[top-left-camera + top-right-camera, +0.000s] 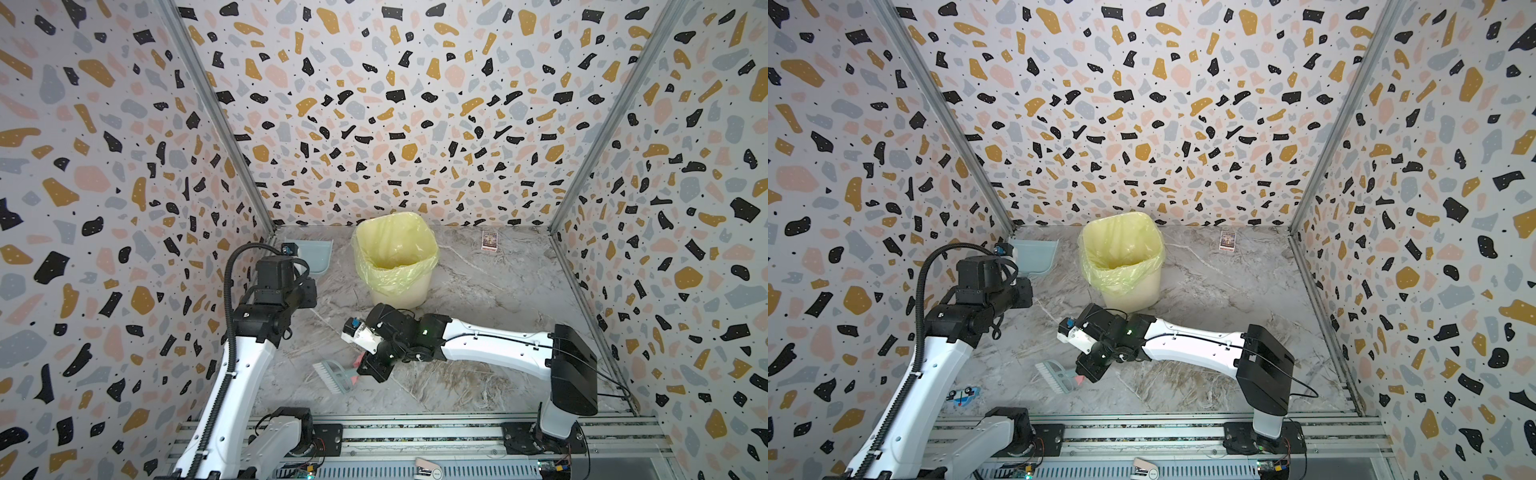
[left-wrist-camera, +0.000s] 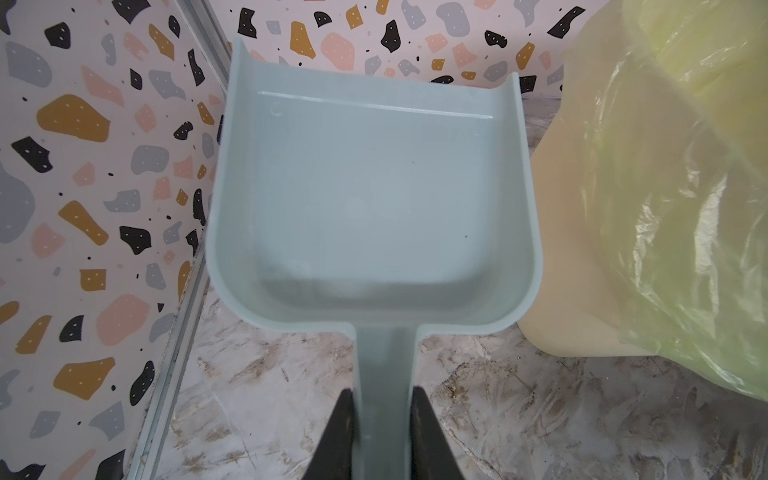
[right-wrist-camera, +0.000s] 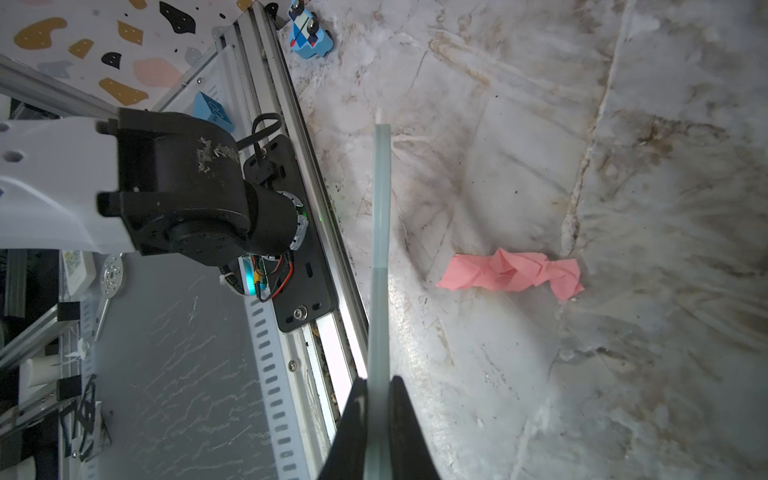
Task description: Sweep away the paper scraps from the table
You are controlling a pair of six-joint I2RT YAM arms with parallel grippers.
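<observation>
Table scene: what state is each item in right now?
Pale blue plastic dustpan: empty, gripped by its handle in left claw.
Small pale blue hand brush: gripped in right claw.
Crumpled pink paper scrap: lying loose on marble table, unswept.
Cream bin with yellow liner: upright, open.

The dustpan (image 2: 374, 187) in the left gripper (image 2: 382, 401) was a plain pale blue-green, and the gripper's fingers (image 2: 338, 436) were black. Beside that gripper, the bin (image 2: 573, 249) was cream, lined with a see-through yellow-green bag (image 2: 673, 166). The brush (image 1: 337, 374) in the black right gripper (image 3: 378, 384) matched the dustpan and had white bristles. Near that gripper's tips lay a pink paper scrap (image 3: 511, 272). Farther out, a toy car (image 3: 309, 35) was bright blue with white and red marks. The table (image 3: 540, 124) was grey-white marble with brownish veins. The walls (image 1: 374, 104) were white terrazzo, speckled black, mustard, pink and grey-blue.
</observation>
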